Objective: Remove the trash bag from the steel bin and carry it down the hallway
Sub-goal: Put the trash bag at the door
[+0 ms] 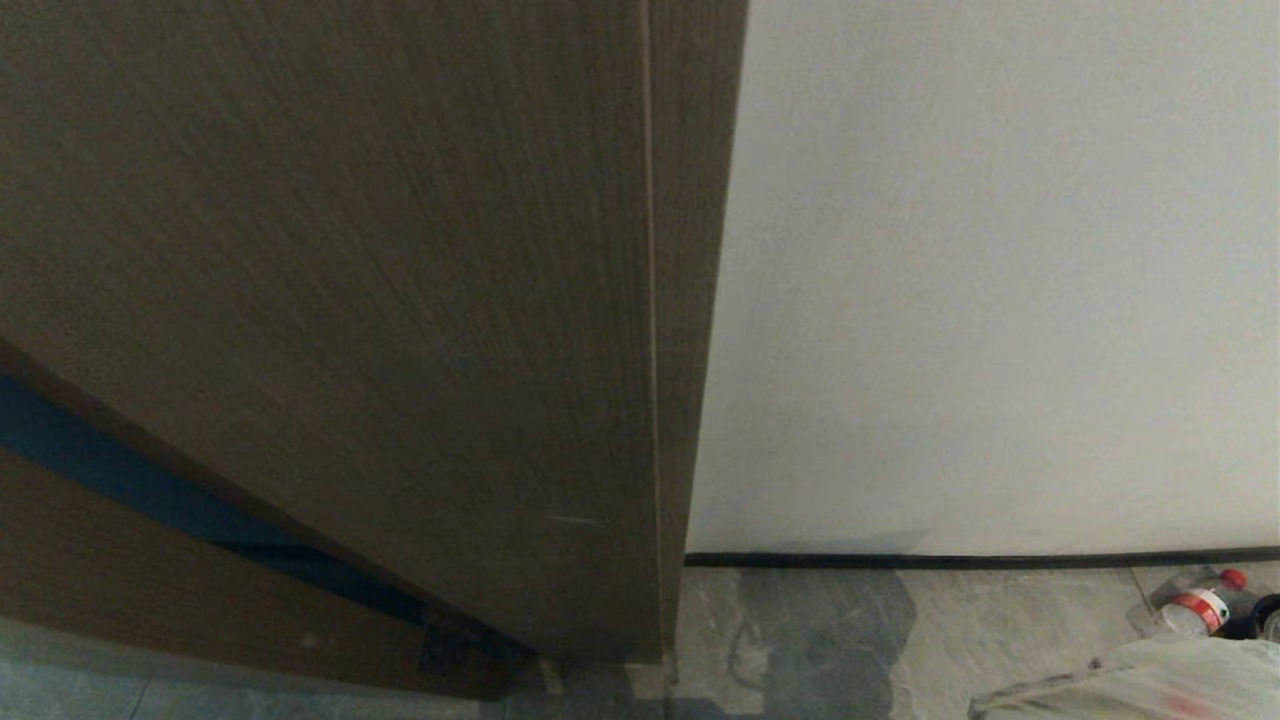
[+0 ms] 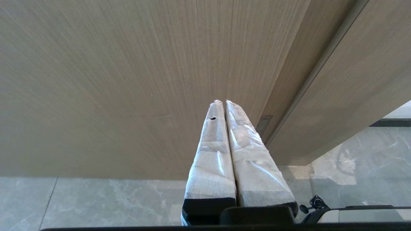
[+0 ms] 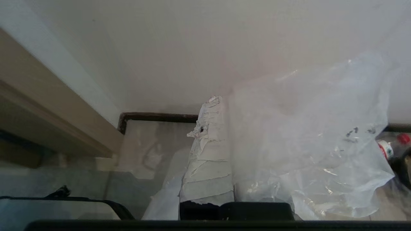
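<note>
While our right gripper (image 3: 221, 106) had its taped fingers (image 3: 208, 154) pressed together on the film of the trash bag (image 3: 308, 150), which draped just beside them low at our right, we judged it light, soft, slippery and easily torn, best held by bunched film. Our left gripper (image 2: 223, 104) was closed, empty. Beyond stood the wooden door (image 1: 350, 300), white wall (image 1: 1000, 250) and a bottle (image 1: 1195, 605).

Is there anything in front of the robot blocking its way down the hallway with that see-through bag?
Yes. A brown wooden door and a white wall fill the head view straight ahead. The right gripper is shut on the trash bag, and a bottle lies on the floor by the wall.
</note>
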